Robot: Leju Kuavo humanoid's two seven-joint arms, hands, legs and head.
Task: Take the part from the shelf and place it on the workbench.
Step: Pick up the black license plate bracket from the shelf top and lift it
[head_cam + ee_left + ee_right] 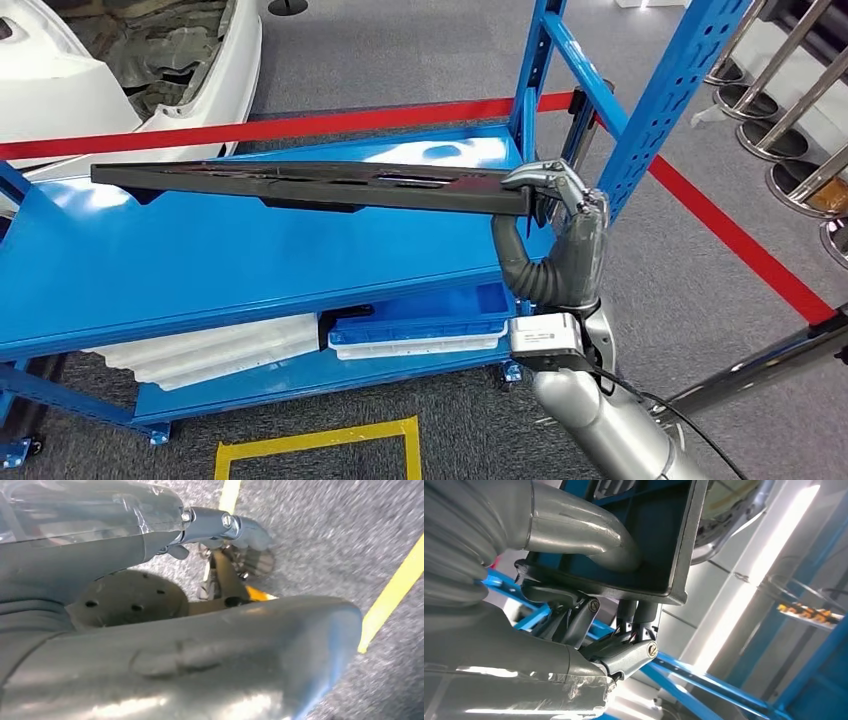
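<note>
Grey carpet with a red barrier belt strung above it and a yellow floor outline (pixel 318 442) is seen around a blue steel shelf (pixel 200 270), whose perforated upright (pixel 665 100) rises at about one o'clock in the head view. On the lower tier, a blue tray (pixel 420 325) and white moulded pieces (pixel 215 352) are stored.

The part, a long black plastic trim strip (pixel 300 185), is held level above the top tier, apparently lifted clear of it, and is grasped at its three o'clock end by the right hand (pixel 560 200), the rest stretching unsupported toward nine o'clock. In the right wrist view the thumb (pixel 574 525) is seen pressed into the strip's channel with the darker fingers (pixel 639 615) clamped on the opposite face. The left hand (pixel 220 525) is seen hanging over the carpet; its fingers are open and extended.

Risk is judged to lie in the end-only grasp: leverage from the long free span could twist the strip in the fingers or let it droop. The far tip could also be swung into the upright or the white car body panel (pixel 120 60) at eleven o'clock when the strip is carried away.
</note>
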